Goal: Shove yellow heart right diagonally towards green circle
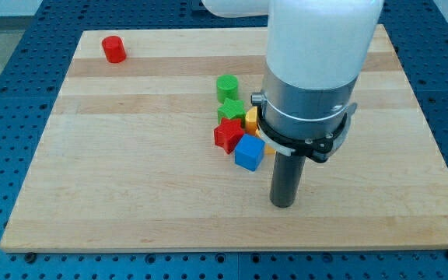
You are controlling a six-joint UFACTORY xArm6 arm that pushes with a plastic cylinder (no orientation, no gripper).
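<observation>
Yellow heart-shaped block [251, 119] half-hidden behind arm, just below green circular block [227, 85], in cluster.
No pincer: your rod's tip [283, 204] rests clear below-right. Block likely light, rigid, slides easily; push its lower-right edge.

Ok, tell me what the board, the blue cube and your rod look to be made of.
Board: pale wood, judging by its plank seams and grain, satin finish. Blue cube: probably painted wood or plastic, a flat, even colour, matte. Rod, ending in my tip just to the view's right of and below the cube: dark and smooth, perhaps metal or plastic; I cannot tell which.
</observation>
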